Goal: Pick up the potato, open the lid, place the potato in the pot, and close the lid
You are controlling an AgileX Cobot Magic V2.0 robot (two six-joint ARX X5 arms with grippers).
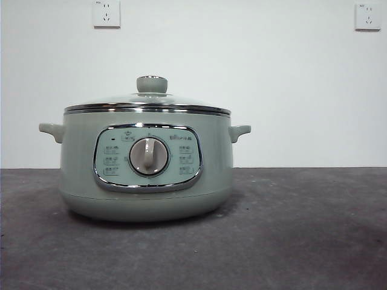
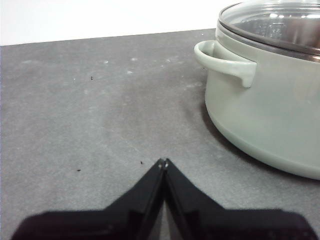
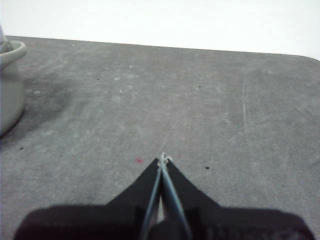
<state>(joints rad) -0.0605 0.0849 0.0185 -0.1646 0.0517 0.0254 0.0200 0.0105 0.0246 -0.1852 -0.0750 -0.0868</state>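
The pale sage-green pot (image 1: 145, 166) stands on the dark grey table, left of centre in the front view, its dial panel facing the camera. The glass lid (image 1: 148, 104) with its green knob (image 1: 152, 84) sits closed on the pot. The potato is not in view in any frame. My left gripper (image 2: 163, 161) is shut and empty, low over the table beside the pot (image 2: 265, 115), near one side handle (image 2: 225, 62). My right gripper (image 3: 163, 158) is shut and empty over bare table, with the pot's other handle (image 3: 12, 52) at the picture's edge.
The dark grey table (image 1: 302, 229) runs to a white wall with two wall sockets (image 1: 106, 13) high up. Neither arm shows in the front view.
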